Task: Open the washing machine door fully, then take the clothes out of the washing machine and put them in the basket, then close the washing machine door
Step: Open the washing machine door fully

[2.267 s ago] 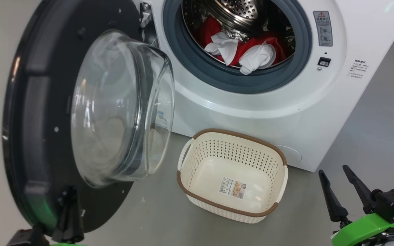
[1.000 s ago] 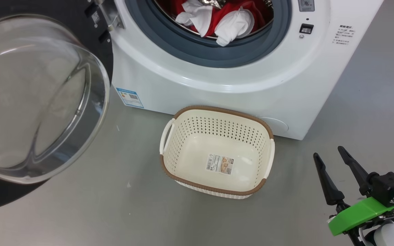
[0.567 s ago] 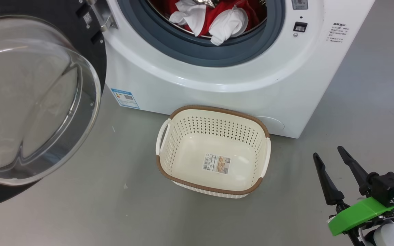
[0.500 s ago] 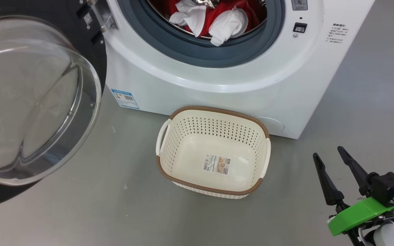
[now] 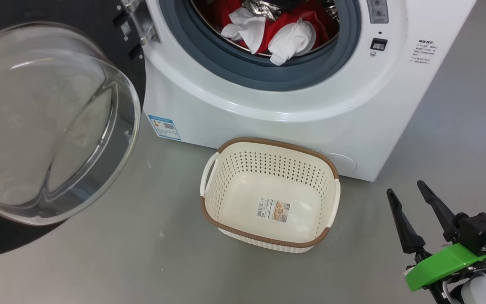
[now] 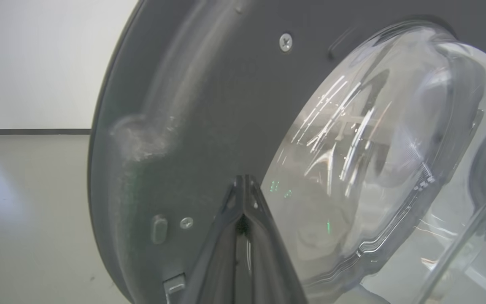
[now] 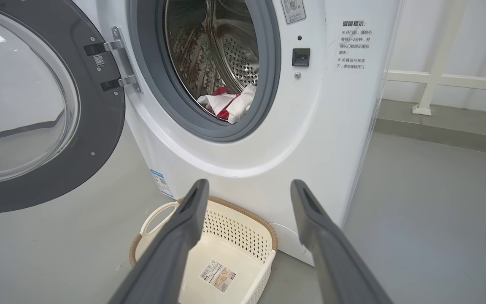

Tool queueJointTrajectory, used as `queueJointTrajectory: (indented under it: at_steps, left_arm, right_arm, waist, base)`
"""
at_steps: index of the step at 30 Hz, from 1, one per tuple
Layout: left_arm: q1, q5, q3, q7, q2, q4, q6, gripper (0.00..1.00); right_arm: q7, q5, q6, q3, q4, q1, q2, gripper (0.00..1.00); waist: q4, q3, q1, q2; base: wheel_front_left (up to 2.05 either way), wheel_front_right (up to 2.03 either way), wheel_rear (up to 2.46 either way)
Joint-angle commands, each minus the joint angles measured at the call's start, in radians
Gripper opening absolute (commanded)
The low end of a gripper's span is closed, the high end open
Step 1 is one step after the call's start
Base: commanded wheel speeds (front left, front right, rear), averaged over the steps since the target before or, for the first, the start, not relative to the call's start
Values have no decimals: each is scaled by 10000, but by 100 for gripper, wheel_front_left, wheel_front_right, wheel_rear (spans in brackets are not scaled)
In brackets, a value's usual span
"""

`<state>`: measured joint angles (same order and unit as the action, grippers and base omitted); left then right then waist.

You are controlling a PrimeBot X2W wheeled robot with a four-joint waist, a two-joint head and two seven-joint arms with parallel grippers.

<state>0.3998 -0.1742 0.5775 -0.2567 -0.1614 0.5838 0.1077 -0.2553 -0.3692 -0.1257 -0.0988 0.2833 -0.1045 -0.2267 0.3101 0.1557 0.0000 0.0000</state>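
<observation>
The white washing machine (image 5: 268,114) stands at the top of the head view. Its door (image 5: 57,12) is swung out to the left, and the clear glass porthole (image 5: 49,122) bulges toward me. Red and white clothes (image 5: 285,36) lie in the steel drum behind the grey ring. The cream basket (image 5: 276,144) sits on the floor before the machine, holding just a paper label. My left gripper (image 6: 243,179) is shut, its tips close against the door's dark inner face (image 6: 209,105). My right gripper (image 5: 405,188) hangs open at the lower right, the basket (image 7: 234,240) seen between its fingers.
Grey floor (image 5: 141,261) spreads around the basket and to the right of the machine. A metal hinge (image 5: 139,25) joins door and machine, with a blue label (image 5: 165,126) low on the front. A white railing (image 7: 437,80) runs along the wall beyond the machine.
The door has swung much wider open since the oldest frame. The whole head picture has shifted, so the camera moved. My right gripper keeps its place, still open.
</observation>
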Motion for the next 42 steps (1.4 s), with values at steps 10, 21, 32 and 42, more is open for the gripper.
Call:
queueJointTrajectory:
  at_steps: [10, 21, 32, 42]
  left_arm:
    - [-920, 79, -375, -51, 432, -1377, 216, 34]
    - [-2139, -580, -1769, -51, 822, -3021, 228, 100]
    - [-3066, -1057, -3676, -51, 804, -3861, 229, 100]
    - [-3402, -1691, -4771, -51, 590, -4209, 229, 100]
  right_arm:
    - [-65, -67, -50, 35, -242, 149, -147, 100]
    - [-65, -76, -50, 235, -332, 250, -52, 100]
    - [-65, -142, -50, 587, -407, 375, -13, 100]
    - [-65, -198, -50, 972, -472, 494, 37, 100]
  waist:
    - [131, -296, 0, 0]
    - [-423, -489, 0, 0]
    - [-1213, -513, 0, 0]
    - [-2044, -521, 0, 0]
  base:
    - [0, 0, 0]
    - [0, 0, 0]
    - [0, 0, 0]
    - [0, 0, 0]
